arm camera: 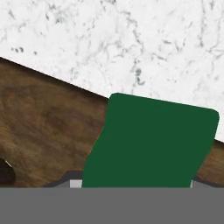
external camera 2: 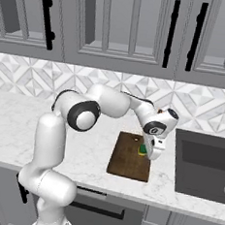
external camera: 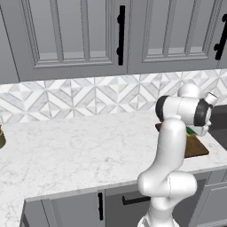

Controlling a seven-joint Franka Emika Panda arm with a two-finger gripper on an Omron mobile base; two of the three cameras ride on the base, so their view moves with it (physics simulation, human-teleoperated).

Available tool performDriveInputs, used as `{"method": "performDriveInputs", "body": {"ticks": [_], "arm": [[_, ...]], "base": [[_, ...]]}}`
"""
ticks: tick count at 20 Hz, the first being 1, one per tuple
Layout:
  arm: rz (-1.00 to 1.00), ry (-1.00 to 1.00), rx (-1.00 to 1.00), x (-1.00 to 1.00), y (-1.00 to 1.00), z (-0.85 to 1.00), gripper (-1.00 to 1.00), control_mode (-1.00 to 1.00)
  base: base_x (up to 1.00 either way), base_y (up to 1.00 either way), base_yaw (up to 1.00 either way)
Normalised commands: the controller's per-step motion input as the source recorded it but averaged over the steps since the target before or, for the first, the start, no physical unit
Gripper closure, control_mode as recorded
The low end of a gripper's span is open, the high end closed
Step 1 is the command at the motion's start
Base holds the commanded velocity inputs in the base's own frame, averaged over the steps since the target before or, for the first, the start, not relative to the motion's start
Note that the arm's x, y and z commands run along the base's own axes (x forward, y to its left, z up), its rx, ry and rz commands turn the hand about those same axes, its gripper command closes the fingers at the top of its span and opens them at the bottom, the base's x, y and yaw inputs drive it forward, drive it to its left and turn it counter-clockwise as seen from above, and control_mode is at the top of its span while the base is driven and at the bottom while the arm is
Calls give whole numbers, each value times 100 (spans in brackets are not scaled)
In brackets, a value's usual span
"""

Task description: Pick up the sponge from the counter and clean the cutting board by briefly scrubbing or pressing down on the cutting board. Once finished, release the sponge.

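Note:
The dark brown cutting board (external camera 2: 127, 157) lies on the white marble counter (external camera 2: 16, 124), just left of the sink. My gripper (external camera 2: 147, 151) points down over the board's far right corner and is shut on the sponge (external camera 2: 142, 149), a small block with a green top over yellow. In the hand view the sponge's green face (arm camera: 151, 142) lies between the fingers, with the board (arm camera: 43, 127) close beneath and counter (arm camera: 131, 39) beyond its edge. I cannot tell whether the sponge touches the board. From the left base view the board (external camera: 198, 147) and a green sliver of sponge (external camera: 191, 131) peek out behind my arm.
A dark sink basin (external camera 2: 204, 167) sits right of the board. Grey wall cabinets (external camera 2: 122, 27) with black handles hang above the patterned tile backsplash (external camera 2: 30, 75). A wide stretch of counter (external camera: 75, 146) runs to the left, with a small object (external camera: 1, 137) at its far left edge.

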Motion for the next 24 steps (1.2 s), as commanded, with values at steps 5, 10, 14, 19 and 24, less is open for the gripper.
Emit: {"method": "performDriveInputs", "body": {"ticks": [5,10,14,19,24], "arm": [[0,0,-1,82,51,-34,100,-100],[0,0,0,88,51,-9,100,-100],[0,-2,0,64,62,-3,100,-100],[0,0,0,19,71,-16,100,-100],[0,0,-1,-22,67,-22,100,-100]], "base": [[0,0,0],[0,0,0],[0,0,0],[0,0,0],[0,0,0]]}}
